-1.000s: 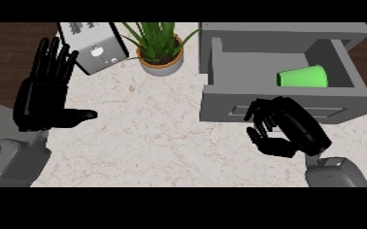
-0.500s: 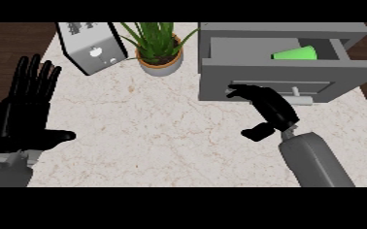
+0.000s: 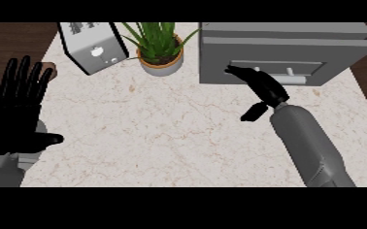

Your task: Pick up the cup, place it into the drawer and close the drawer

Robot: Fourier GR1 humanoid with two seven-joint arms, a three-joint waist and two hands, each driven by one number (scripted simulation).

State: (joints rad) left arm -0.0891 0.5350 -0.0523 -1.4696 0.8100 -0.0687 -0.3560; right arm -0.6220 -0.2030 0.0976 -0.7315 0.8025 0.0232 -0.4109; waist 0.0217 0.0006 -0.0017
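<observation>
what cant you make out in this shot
- Cup: not visible in the head view; the nearly closed drawer front would hide it.
- Right hand: fingertips at the drawer front, contact unclear against the dark hand.
- Left hand: cut off by the left edge.
- Toaster: top cut off.

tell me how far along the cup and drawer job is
Nearly finished. The drawer looks almost pushed in, its front still sticking out a little from the cabinet, and no cup shows on the counter, so it is presumably inside. The right hand has straight fingers against the drawer front. The left hand rests open at the left edge.
</observation>
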